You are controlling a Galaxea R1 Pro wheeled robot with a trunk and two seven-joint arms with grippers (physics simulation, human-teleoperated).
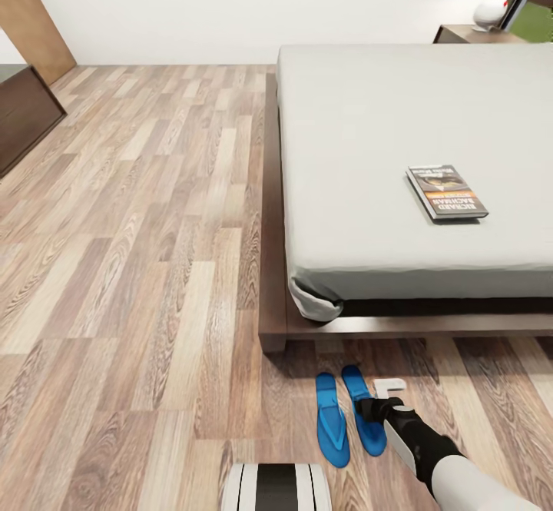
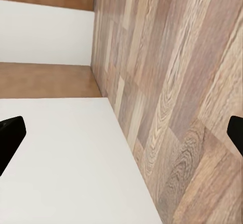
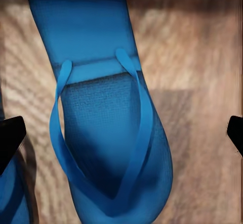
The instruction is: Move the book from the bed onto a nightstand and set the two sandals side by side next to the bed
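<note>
Two blue sandals lie flat on the wood floor (image 1: 138, 265), just past the near long side of the bed (image 1: 399, 134), near its left foot corner. The left sandal (image 1: 332, 419) and the right sandal (image 1: 363, 409) are side by side, very close, with a thin strip of floor between them. Both point the same way, their long sides running away from the bed.

The right claw (image 1: 382, 402) is low over the floor at the right sandal. In the head view its black and white tip is at the outer edge of that sandal, about halfway along it. In the right wrist view the right sandal (image 3: 104, 118) sits right under the claw, with its straps in plain sight, and the two dark finger tips (image 3: 10, 138) stand wide apart, one on each side of the sandal. So the right claw is spread and pinches nothing. A bit of the other sandal (image 3: 10, 193) shows at the corner of that view.

The book (image 1: 448, 191) lies flat on the mattress, toward the near long side of the bed and well apart from the claw.

In the left wrist view the left claw (image 2: 121, 133) is spread wide too, with its dark finger tips (image 2: 9, 138) far apart and nothing between them. It looks at floor and a white surface.

A dark nightstand (image 1: 476, 34) stands at the far corner of the bed.
</note>
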